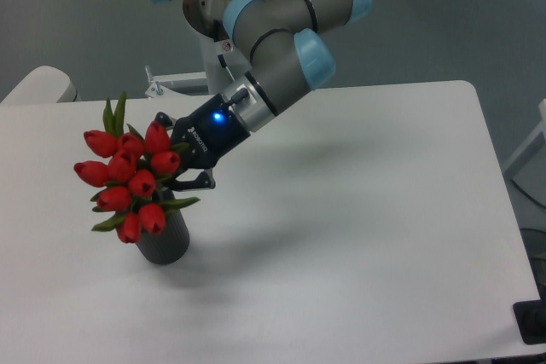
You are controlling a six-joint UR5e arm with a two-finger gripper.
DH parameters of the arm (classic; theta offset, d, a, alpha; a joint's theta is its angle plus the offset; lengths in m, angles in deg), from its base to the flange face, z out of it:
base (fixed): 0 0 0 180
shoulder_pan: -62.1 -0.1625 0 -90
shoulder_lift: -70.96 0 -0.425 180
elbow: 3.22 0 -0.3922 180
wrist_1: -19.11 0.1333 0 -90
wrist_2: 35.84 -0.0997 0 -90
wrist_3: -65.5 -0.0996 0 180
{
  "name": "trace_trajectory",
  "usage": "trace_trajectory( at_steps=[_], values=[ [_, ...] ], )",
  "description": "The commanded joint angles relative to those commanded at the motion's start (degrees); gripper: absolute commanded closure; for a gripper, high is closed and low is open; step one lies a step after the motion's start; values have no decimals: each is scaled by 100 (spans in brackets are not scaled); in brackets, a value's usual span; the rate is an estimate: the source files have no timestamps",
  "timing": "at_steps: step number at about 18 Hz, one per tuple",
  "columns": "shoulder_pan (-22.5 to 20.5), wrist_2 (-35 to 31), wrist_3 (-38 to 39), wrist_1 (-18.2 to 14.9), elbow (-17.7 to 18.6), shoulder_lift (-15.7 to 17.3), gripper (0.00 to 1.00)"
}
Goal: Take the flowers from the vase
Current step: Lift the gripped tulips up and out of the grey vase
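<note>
The flowers (128, 181), a bunch of red tulip buds with green leaves, stand in the dark grey ribbed vase (166, 240) at the left of the white table and lean to the left. My gripper (177, 158) reaches in from the upper right, at the right side of the bunch just above the vase mouth. Its jaws stand spread, one finger (164, 119) level with the top buds and one finger (198, 182) lower, beside the middle buds. The fingertips are hidden behind the buds. I cannot see any contact with the stems.
The white table (358, 236) ends at the right and front edges. The arm's base (209, 14) stands behind the table's back edge. A pale rounded object (38, 84) sits at the far left.
</note>
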Motion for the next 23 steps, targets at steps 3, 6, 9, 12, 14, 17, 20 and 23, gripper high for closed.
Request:
trace_trajectory(
  at_steps=[3,6,9,12,14,17,20,23],
  values=[
    [0,0,352,0,-159,88,74],
    [-35,0,467,0,-229,158,74],
    [-97,-17,739,0,-396,193,75],
    [-140,-18,836,0,-501,281,75],
    [-158,-18,933,0,-607,290,75],
    [-246,-18,995,0,-713,290,76],
    [-448,-9,995,0,-756,325,77],
    [-597,-9,1135,-9,-862,325,78]
  ],
)
